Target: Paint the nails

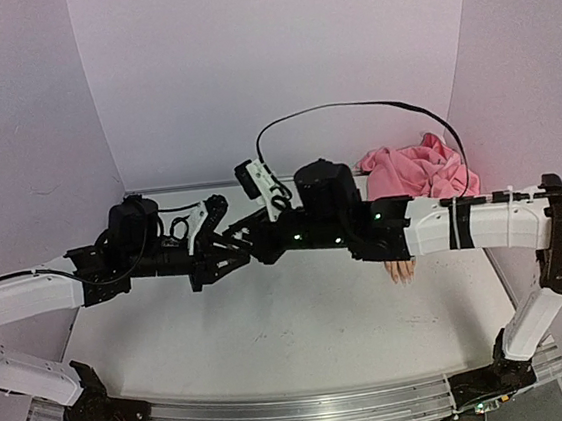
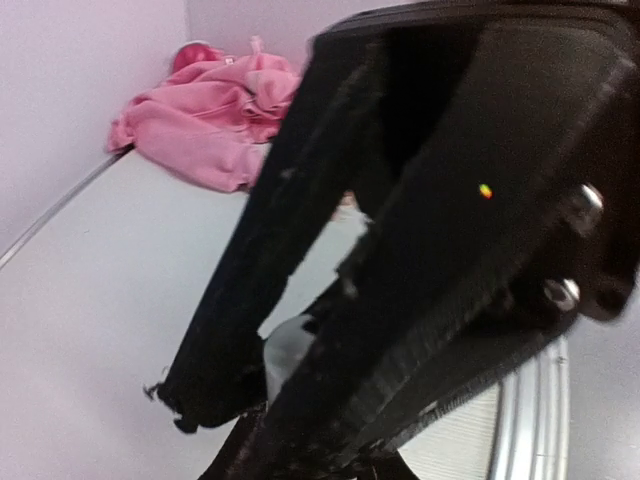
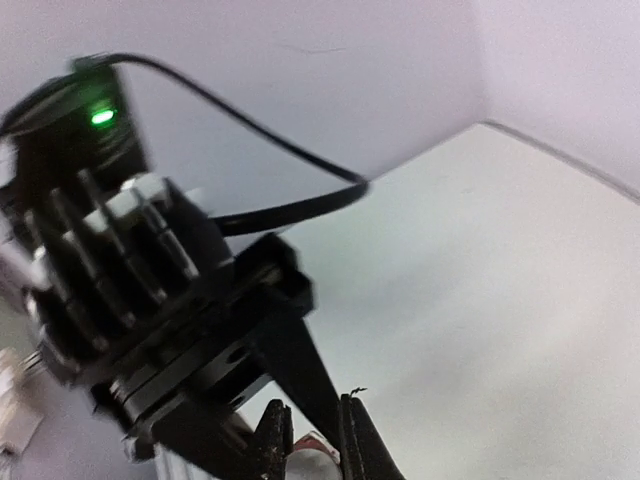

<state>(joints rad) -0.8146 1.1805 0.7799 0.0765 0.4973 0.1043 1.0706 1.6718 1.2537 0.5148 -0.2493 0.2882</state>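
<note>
Two robot arms reach inward and meet above the middle of a white table, wrists nose to nose, probably so one can steady something while the other works on it. The right gripper has its jaws almost closed, pinching a small pinkish-white thing. The left gripper is a dark blur. A pale rounded thing sits among the black fingers, but I cannot tell whether its jaws hold it. The mannequin hand lies to the right, fingertips peeking from under the right arm. Its nails are too small to see. Its pink sleeve bunches at the far right. Plain lilac walls enclose the table.
</note>
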